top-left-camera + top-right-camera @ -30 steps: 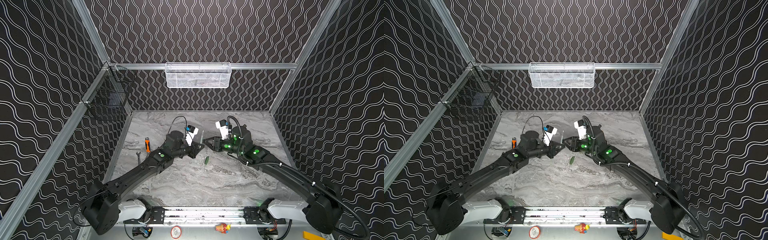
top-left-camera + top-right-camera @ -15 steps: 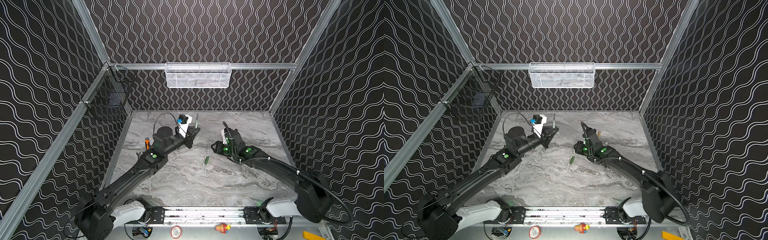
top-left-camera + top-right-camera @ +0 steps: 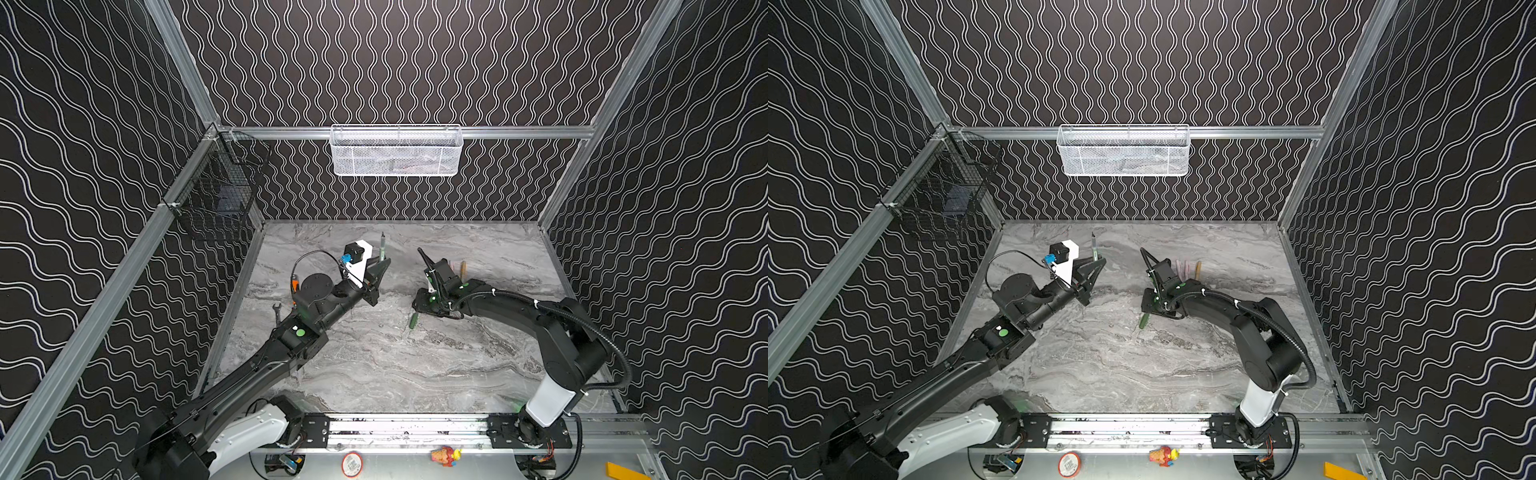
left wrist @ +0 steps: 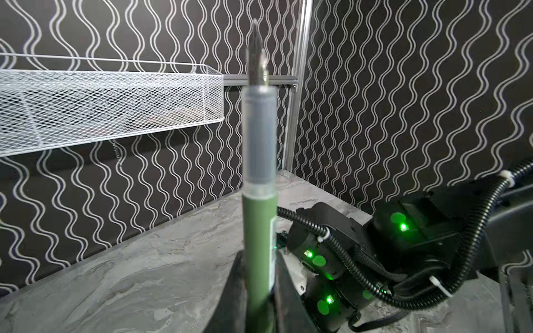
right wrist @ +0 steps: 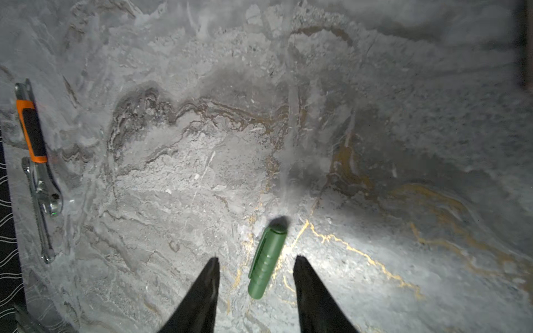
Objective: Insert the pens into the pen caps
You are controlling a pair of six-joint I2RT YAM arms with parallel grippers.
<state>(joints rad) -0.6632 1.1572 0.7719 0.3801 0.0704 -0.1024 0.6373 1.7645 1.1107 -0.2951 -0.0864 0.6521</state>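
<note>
A dark green pen [image 4: 259, 236] stands upright with its dark tip up, and my left gripper [image 4: 259, 291] is shut on its lower barrel; in both top views it shows left of centre [image 3: 382, 248] [image 3: 1094, 249]. A dark green pen cap [image 5: 266, 261] lies flat on the marble table [image 5: 178, 161], also visible in a top view [image 3: 413, 320]. My right gripper [image 5: 257, 257] points down over it, open, one finger on each side and not touching. Pale pink pens [image 3: 1182, 268] and a tan pen [image 3: 1198, 270] lie behind the right wrist; whether they wear caps I cannot make out.
An orange-handled black tool [image 5: 31, 129] and a small metal wrench [image 5: 40, 207] lie by the left wall, partly behind the left arm in a top view [image 3: 276, 311]. A white mesh basket [image 3: 395, 151] hangs on the back wall and a black wire basket [image 3: 216, 195] on the left wall.
The two grippers, close together mid-table a second ago, have drawn apart. The left one rose and went back with the green pen. The right one turned down over the green cap and opened a little.
</note>
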